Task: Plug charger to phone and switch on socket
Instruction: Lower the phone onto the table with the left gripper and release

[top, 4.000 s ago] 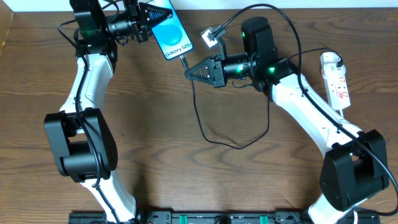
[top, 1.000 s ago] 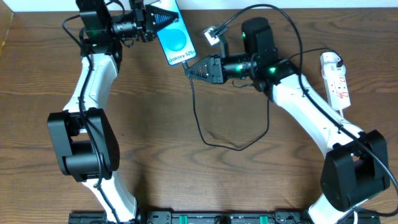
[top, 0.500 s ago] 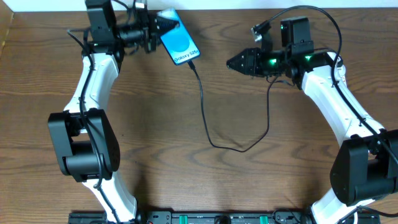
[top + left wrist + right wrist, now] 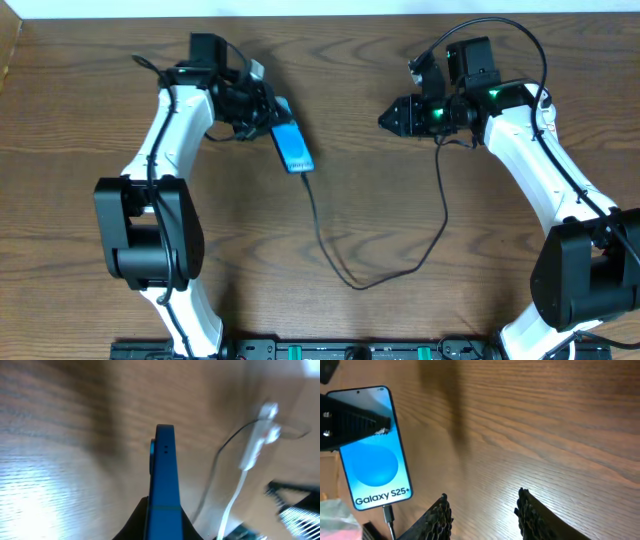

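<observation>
The left pincer is closed to the phone's thickness and clamps the phone by its far end. In the left wrist view its two dark fingers press on either side of the blue body, which is seen edge-on. The right pincer stands wide open with nothing between its ribbed fingers, above bare wood, well to the right of the phone and pointing towards it.

The phone sits left of centre in the far half of the scene, tilted so that the overhead view shows its blue screen face. The right wrist view shows its screen: light blue with a turquoise circle and "Galaxy S25+". Whether it touches the wood I cannot tell.

The charger is plugged into the phone's near end. Its thin black cable drops towards the near side, curves right in a loose loop and climbs to the right arm.

The socket appears only as a white blur with a white cord, far behind the phone.

The surface is dark brown wood grain, with a pale strip along its far edge.
</observation>
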{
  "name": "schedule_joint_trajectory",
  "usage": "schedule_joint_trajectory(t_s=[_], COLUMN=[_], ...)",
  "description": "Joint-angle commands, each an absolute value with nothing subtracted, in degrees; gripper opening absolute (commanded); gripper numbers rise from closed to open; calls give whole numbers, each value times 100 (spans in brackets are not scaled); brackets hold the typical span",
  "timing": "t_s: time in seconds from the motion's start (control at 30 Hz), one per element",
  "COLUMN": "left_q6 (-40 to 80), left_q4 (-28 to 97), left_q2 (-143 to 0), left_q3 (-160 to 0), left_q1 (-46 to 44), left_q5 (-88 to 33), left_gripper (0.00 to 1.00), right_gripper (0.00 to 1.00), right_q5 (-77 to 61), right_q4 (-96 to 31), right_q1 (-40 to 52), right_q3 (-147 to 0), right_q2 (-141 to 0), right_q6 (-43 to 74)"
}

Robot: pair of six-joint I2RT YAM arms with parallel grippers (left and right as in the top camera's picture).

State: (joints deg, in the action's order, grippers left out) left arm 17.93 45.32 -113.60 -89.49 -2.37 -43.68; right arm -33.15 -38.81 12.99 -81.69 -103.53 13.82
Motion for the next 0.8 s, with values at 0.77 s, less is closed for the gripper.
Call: schedule_joint_trajectory(t_s=[0.77], left_q6=[733], left_q4=[4602], left_q2=[-12881], left_q3=[-9021], left_q1=[-174], left_q5=[-3951], left_gripper=[9], right_gripper=[44], right_q5=[-3068], right_q4=[-4226], right_q1=[1361], right_q3=[-8250], right_q2=[-10221], right_q6=[1017])
